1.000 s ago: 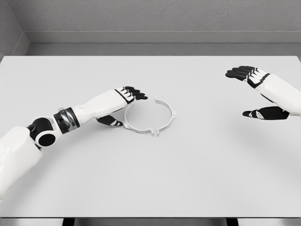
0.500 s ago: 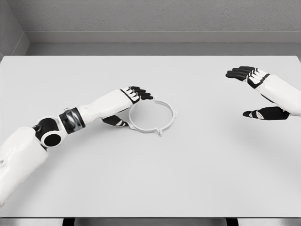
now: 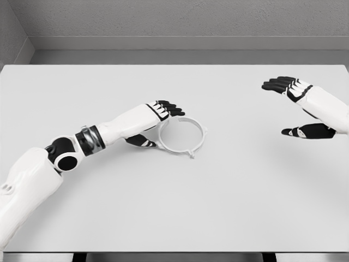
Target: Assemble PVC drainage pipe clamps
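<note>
Clamp (image 3: 182, 136) ring lies not fully closed on table (image 3: 218, 207); left hand (image 3: 158, 123) fingers open against its left edge, likely bracing. Right hand (image 3: 300, 109) open, idle, well apart.

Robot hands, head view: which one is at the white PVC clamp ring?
The left robot hand: its fingers sit against the left edge of the white PVC clamp ring. The right robot hand hovers open, far off to the right.

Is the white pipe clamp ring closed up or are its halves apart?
Not fully closed: the clamp ring lies flat on the table with its front tabs meeting but a gap at the back, left hand against its left edge.
</note>
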Tool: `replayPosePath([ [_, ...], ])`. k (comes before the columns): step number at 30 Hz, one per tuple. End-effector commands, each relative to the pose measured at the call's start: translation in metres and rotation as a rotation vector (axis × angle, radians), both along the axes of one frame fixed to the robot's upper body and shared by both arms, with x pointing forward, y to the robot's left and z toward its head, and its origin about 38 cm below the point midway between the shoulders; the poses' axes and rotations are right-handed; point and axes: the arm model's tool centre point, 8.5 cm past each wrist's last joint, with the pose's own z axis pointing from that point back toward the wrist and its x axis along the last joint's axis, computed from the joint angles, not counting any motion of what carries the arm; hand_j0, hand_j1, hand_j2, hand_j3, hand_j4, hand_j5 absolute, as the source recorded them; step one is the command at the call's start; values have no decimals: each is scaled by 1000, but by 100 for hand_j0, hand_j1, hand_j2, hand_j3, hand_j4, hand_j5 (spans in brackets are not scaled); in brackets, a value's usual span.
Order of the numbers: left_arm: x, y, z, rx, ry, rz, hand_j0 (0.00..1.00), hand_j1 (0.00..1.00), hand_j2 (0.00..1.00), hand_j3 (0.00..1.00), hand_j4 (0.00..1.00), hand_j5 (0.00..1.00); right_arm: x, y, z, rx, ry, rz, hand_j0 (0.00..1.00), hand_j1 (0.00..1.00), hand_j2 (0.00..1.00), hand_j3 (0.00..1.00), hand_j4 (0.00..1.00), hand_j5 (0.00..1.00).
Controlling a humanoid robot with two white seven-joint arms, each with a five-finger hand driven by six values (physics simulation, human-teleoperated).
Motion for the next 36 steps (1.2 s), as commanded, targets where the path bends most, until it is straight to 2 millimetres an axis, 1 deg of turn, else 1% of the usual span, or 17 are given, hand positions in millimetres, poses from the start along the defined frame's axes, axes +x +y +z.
replayPosePath([
  [1, 0, -1, 1, -9, 2, 0, 100, 100, 100, 100, 100, 100, 0, 0, 0, 6, 3, 0, 100, 100, 100, 100, 100, 100],
  [10, -1, -10, 2, -30, 1, -11, 100, 100, 100, 100, 100, 100, 0, 0, 1, 6, 2, 0, 100, 100, 100, 100, 100, 100],
  [22, -1, -10, 1, -29, 4, -10, 100, 100, 100, 100, 100, 100, 0, 0, 1, 8, 1, -1, 100, 100, 100, 100, 100, 100],
  [25, -1, -11, 1, -29, 4, -12, 100, 100, 100, 100, 100, 100, 0, 0, 1, 6, 2, 0, 100, 100, 100, 100, 100, 100],
  [27, -1, -16, 0, -36, 7, -16, 100, 100, 100, 100, 100, 100, 0, 0, 1, 6, 2, 0, 100, 100, 100, 100, 100, 100],
  [36, -1, -19, -1, -41, 11, -17, 100, 100, 100, 100, 100, 100, -1, 3, 3, 12, -6, 8, 100, 100, 100, 100, 100, 100],
])
